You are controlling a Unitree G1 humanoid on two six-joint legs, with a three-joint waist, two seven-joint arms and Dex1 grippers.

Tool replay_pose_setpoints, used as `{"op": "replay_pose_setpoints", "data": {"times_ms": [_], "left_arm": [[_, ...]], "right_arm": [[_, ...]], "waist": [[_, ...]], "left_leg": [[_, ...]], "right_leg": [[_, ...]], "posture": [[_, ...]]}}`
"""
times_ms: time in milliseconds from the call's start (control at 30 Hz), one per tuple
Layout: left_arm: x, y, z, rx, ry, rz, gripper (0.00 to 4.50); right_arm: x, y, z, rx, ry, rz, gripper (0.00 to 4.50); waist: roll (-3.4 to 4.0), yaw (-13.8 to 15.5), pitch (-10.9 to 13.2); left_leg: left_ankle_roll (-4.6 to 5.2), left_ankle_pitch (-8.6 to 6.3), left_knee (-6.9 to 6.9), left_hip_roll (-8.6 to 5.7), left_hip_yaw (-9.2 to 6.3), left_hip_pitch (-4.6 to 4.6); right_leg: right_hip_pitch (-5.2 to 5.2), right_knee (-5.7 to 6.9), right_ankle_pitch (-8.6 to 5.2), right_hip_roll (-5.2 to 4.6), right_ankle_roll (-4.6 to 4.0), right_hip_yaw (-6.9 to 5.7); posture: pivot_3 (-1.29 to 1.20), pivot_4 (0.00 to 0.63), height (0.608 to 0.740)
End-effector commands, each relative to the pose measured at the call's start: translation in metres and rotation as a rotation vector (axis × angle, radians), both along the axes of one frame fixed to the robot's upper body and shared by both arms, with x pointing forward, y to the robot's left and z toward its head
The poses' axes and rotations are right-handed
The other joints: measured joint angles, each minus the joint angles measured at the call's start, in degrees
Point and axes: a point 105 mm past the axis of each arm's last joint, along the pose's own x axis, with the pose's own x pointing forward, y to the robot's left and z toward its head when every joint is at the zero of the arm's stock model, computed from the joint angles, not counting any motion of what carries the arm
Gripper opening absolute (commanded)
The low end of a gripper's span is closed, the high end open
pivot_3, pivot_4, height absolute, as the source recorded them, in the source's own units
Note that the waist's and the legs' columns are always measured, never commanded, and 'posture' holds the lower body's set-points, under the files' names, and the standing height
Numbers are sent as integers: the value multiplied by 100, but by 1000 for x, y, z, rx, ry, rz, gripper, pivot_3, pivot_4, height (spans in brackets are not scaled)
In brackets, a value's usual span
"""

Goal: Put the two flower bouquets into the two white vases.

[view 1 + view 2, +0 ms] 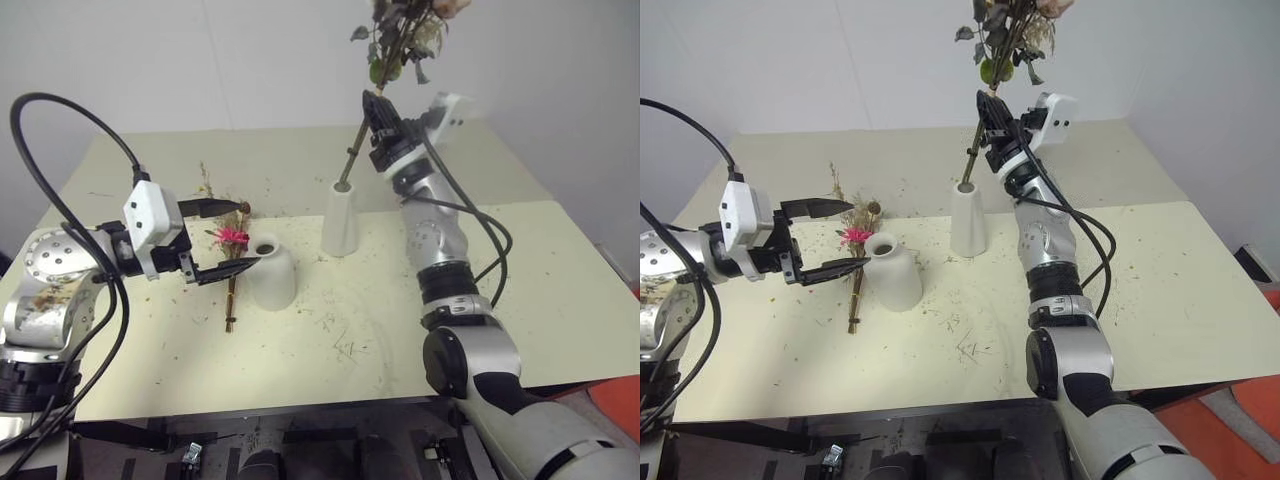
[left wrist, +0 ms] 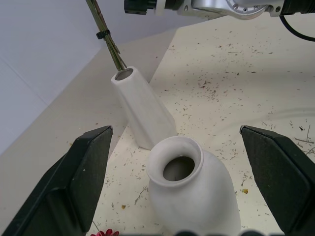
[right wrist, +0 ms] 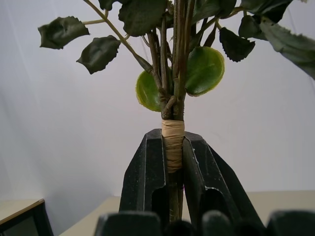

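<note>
My right gripper (image 1: pixel 378 112) is shut on the wrapped stems of the pale pink rose bouquet (image 1: pixel 400 35), which it holds up high and slanted. The stem ends (image 2: pixel 118 61) reach the mouth of the tall white vase (image 1: pixel 340 222). The short round vase (image 1: pixel 270 272) stands left of it, and the view along the left gripper's fingers looks into its mouth (image 2: pixel 178 167). My left gripper (image 1: pixel 246 235) hangs open just left of that vase, its fingers (image 2: pixel 74 182) apart with nothing between them. The dried bouquet (image 1: pixel 231 285) with a magenta flower (image 1: pixel 232 236) lies flat on the table beneath the left gripper.
The cream table (image 1: pixel 560 300) is sprinkled with dry plant crumbs (image 1: pixel 340 345). A seam runs across it behind the vases. A pale wall stands beyond the far edge. There is bare tabletop right of my right arm.
</note>
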Motion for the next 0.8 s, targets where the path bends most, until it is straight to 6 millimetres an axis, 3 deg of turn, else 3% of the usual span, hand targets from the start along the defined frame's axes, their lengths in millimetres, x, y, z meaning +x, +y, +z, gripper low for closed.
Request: {"op": "replay_pose_setpoints", "data": {"times_ms": [33, 800], "left_arm": [[-6, 4, 12, -1, -45, 11, 4500], [-6, 6, 11, 5, -54, 27, 4500]], "right_arm": [[-5, 5, 20, -24, -88, 3, 222], [0, 19, -26, -149, -46, -30, 222]], "waist": [[0, 1, 0], [0, -1, 0]], "left_leg": [[0, 0, 0, 0, 0, 0], [-3, 2, -3, 2, 0, 2]], "right_leg": [[0, 0, 0, 0, 0, 0], [0, 0, 0, 0, -1, 0]], "posture": [[0, 150, 740], [0, 150, 740]]}}
